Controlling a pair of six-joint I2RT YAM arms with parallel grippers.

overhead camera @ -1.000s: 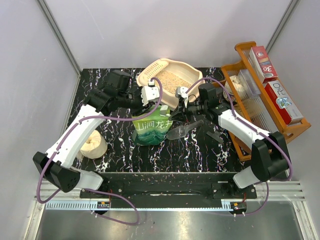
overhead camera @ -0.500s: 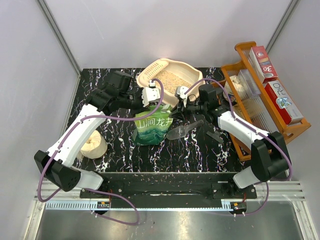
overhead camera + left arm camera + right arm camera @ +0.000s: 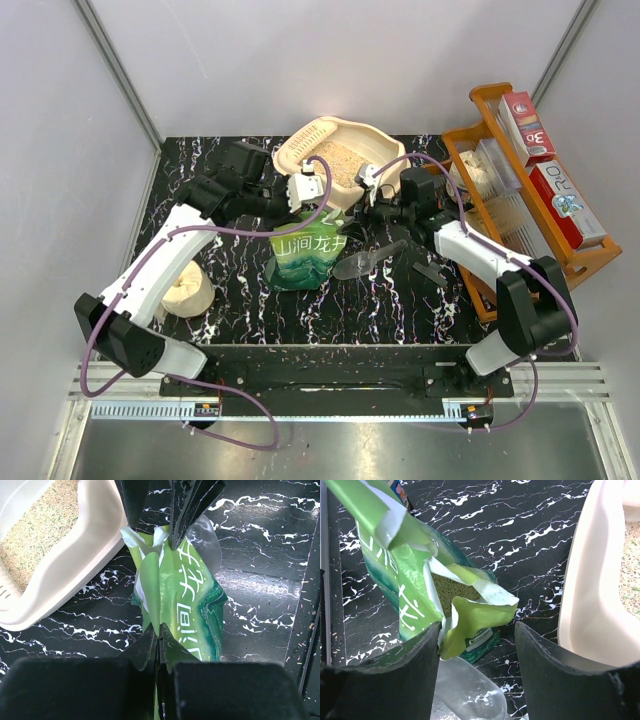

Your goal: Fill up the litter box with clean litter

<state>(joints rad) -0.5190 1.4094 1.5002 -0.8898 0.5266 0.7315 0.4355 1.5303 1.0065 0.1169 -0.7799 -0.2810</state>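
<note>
The cream litter box (image 3: 385, 140) sits at the back of the table with clean litter (image 3: 345, 162) spread inside it; its wall (image 3: 85, 545) and granules (image 3: 40, 535) fill the upper left of the left wrist view. A green printed bag (image 3: 310, 255) stands in front of it, its torn top open. My left gripper (image 3: 159, 630) is shut on the bag's top edge (image 3: 150, 580). My right gripper (image 3: 477, 630) is open, and the bag's loose flap (image 3: 475, 617) hangs between its fingers, against the left one. Pellets (image 3: 452, 592) show inside the bag.
A clear plastic scoop (image 3: 365, 260) lies on the table right of the bag, under my right gripper. An orange wooden rack (image 3: 480, 95) with boxes stands along the right side. A cream tape roll (image 3: 185, 290) rests at the left. The litter box wall (image 3: 590, 595) is close on my right gripper's right.
My left gripper has closed onto the bag's top edge. My right gripper has opened and let go of the bag's flap. Both wrists shifted slightly toward the litter box.
</note>
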